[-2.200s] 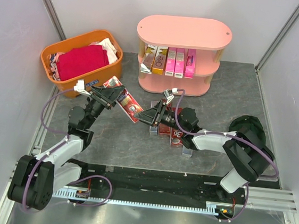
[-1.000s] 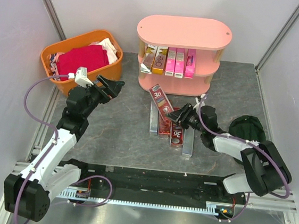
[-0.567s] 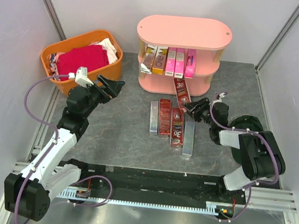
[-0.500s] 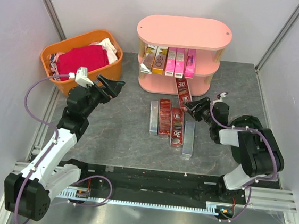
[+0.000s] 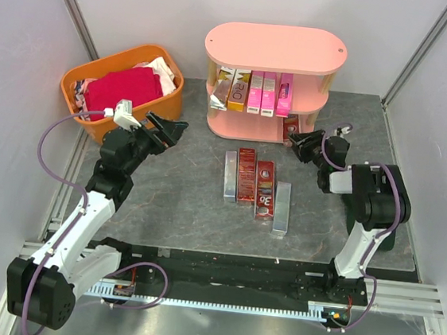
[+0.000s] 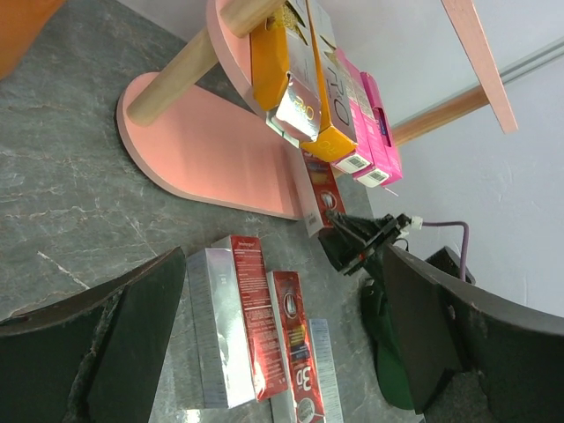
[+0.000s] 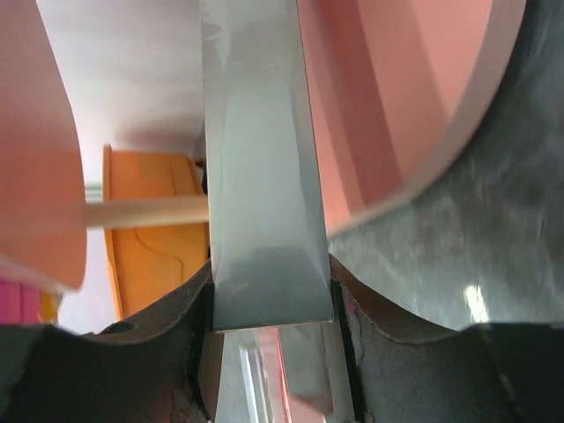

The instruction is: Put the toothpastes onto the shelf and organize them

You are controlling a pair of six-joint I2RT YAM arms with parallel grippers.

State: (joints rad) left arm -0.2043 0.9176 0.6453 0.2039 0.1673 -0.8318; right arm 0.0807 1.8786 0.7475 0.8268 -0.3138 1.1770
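While the right tool [image 5: 300, 142] was clamped on one dark red carton [image 5: 291, 129] at the right end of the lowest tier of the shelf [image 5: 276, 45], the top view showed the left tool [image 5: 170, 127] with its fingers wide apart and nothing between them, above the bench [image 5: 172, 202] near the orange basket [image 5: 75, 92]. Four more toothpastes [image 5: 255, 187] lay side by side on the bench, and several lay on the middle tier.

From the left wrist view, the held carton reached with its far end past the rim of the bottom board, and the right tool gripped its near end.

From the right wrist view, a grey side face of this carton filled the middle, pinched between both fingers [image 7: 379, 370], with pink boards on either side.

Such a carton was probably light and stiff but thin-walled, so a hard squeeze could dent it. Its faces looked glossy and perhaps slippery. Because it was long, a hold at one end could let it swing. For lifting, a grip across the narrow faces near the middle seemed safer. For pushing it into the tier, the end hold suited well.
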